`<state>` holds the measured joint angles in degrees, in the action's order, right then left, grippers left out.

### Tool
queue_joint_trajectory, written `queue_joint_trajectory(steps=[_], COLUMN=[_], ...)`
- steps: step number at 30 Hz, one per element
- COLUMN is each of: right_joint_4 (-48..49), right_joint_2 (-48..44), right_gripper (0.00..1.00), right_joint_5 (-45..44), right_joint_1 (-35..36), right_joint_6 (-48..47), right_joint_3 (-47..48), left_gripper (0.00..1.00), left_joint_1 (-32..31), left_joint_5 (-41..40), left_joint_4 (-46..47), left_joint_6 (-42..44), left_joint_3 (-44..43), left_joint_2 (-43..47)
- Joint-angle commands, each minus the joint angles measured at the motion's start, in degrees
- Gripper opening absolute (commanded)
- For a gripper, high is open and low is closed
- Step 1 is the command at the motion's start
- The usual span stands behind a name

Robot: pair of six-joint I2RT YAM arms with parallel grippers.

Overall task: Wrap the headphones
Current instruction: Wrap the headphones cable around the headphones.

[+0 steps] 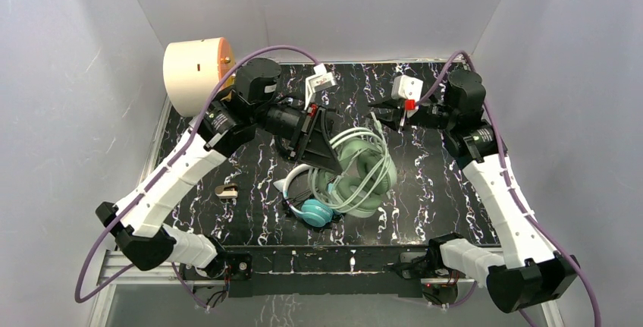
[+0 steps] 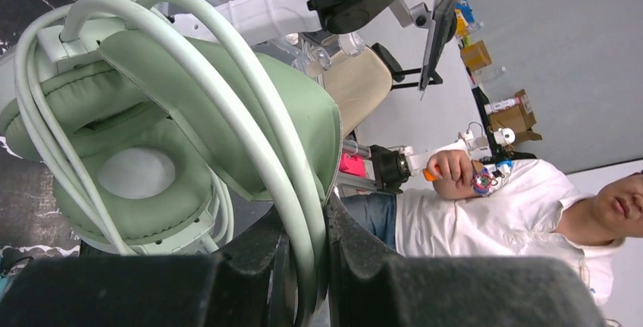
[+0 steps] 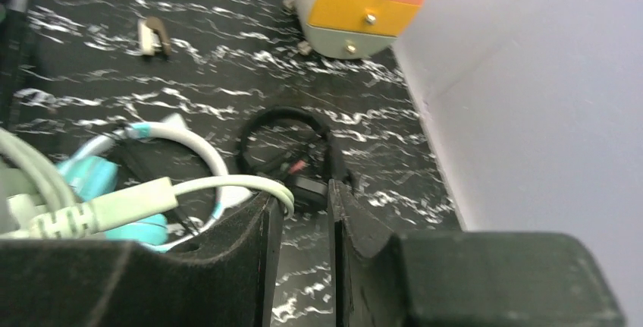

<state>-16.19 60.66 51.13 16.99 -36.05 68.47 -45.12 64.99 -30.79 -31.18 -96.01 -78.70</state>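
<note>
My left gripper [image 1: 322, 145] [image 2: 309, 266] is shut on the headband and light cable of the pale sage-green headphones [image 1: 356, 183] [image 2: 144, 221], holding them tilted above the table's middle. Several cable turns wrap around them. My right gripper [image 1: 384, 117] [image 3: 303, 190] is slightly open; the cable's free end [image 3: 227, 184] with its plug sleeve [image 3: 98, 209] lies hooked over the left fingertip. The teal headphones [image 1: 315, 212] [image 3: 83, 175] with a white band lie just below. The black headphones [image 3: 284, 111] lie on the table behind them, hidden in the top view.
A pastel drawer unit [image 1: 199, 73] [image 3: 356, 4] stands at the back left. A small brown and white clip [image 1: 226, 190] [image 3: 154, 36] lies at the left. White walls enclose the black marbled table [image 1: 432, 183]. A person shows in the left wrist view's background [image 2: 531, 213].
</note>
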Motion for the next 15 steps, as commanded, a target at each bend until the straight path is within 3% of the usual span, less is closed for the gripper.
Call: queue_joint_trajectory(steps=[1, 6, 12, 15], right_joint_4=[7.9, 19.4, 33.6, 33.8], right_joint_2=[0.8, -0.2, -0.3, 3.0], right_gripper=[0.35, 0.35, 0.36, 0.37], right_joint_5=[13.1, 20.6, 27.4, 30.3], right_joint_1=[-0.2, -0.2, -0.1, -0.2], right_joint_6=[8.1, 20.3, 37.3, 49.2], right_joint_3=[-0.6, -5.9, -7.5, -2.5], left_gripper=[0.0, 0.0, 0.0, 0.0], left_joint_1=[-0.1, 0.0, 0.0, 0.0], left_joint_5=[3.9, 1.6, -5.9, -8.2], left_joint_4=[14.9, 45.3, 64.1, 70.8], left_joint_6=[-9.1, -27.4, -36.1, -36.7], left_joint_3=[2.6, 10.8, 12.1, 11.0], left_joint_2=[5.9, 8.7, 7.8, 6.9])
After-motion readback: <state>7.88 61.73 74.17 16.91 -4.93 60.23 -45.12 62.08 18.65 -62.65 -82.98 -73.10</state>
